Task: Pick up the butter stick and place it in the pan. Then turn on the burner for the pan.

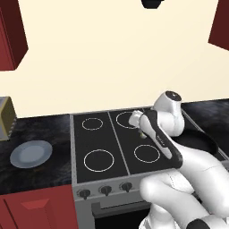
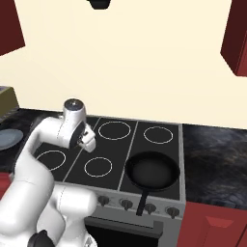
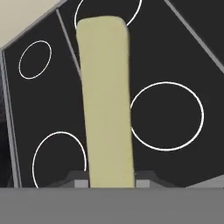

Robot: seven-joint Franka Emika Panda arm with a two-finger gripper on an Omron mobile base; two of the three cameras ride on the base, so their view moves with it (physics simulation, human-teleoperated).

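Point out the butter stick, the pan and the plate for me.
butter stick (image 3: 107,100): hand view, middle of its pale face, held between the hand's tips.
pan (image 2: 153,171): right base view, centre of its black bowl, front right burner.
plate (image 1: 30,154): left base view, centre of the grey-blue disc.

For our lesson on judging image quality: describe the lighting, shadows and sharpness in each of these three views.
Left base view: flat, even light, with only soft shading on the arm; the plate is slightly soft. Right base view: the pan casts no clear shadow on the stove, and there is no glare. Hand view: the butter stick, gripped in the end effector, looms large and soft-edged, while the burner rings stay crisp.
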